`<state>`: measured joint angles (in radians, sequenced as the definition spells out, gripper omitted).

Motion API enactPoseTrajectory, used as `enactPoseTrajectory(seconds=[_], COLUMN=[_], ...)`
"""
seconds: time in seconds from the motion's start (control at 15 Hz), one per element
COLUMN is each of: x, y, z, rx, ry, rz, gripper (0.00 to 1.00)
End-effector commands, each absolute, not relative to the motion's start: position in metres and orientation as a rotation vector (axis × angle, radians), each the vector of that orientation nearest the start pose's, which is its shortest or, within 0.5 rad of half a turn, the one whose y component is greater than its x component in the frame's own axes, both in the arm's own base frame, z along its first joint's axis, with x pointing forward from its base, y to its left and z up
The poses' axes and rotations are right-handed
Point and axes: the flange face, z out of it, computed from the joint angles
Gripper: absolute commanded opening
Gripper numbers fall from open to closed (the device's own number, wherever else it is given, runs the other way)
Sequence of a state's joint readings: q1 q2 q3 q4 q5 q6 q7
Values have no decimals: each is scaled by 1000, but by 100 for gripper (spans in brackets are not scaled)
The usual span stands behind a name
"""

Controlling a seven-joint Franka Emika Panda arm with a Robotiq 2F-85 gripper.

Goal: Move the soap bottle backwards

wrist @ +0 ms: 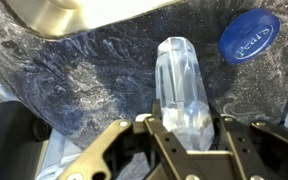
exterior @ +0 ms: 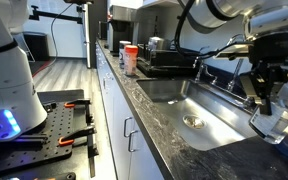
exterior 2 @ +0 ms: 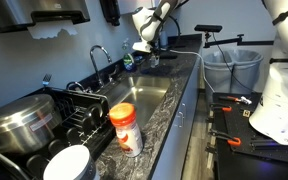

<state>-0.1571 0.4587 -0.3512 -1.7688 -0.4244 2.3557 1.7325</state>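
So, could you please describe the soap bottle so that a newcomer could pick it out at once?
Find the steel sink set in the dark stone counter. At the sink's end where the robot's gripper reaches down, the soap bottle sits between its fingers, near a blue cap. It is clear and see-through, unlike the orange-and-white container at the far end.

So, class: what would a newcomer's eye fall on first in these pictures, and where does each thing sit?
In the wrist view, the clear soap bottle fills the middle, between the fingers of the gripper, over a dark marbled counter, with a blue lid at upper right. In an exterior view, an orange-and-white container stands up front on the counter, near the steel sink.
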Motion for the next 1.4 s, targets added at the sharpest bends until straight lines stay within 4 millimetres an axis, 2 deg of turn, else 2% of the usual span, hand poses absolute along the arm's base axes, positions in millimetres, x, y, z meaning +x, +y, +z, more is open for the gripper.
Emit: enactPoseTrajectory(seconds=[0.0,0.87,1.33], x=[610,646,666], y=[-311,-322,-334], z=[337,336,337], rx=[-1882,-1786,-1714], ry=[2763,2753,2787], rz=[-676,-732,-846], gripper=[17,17,17])
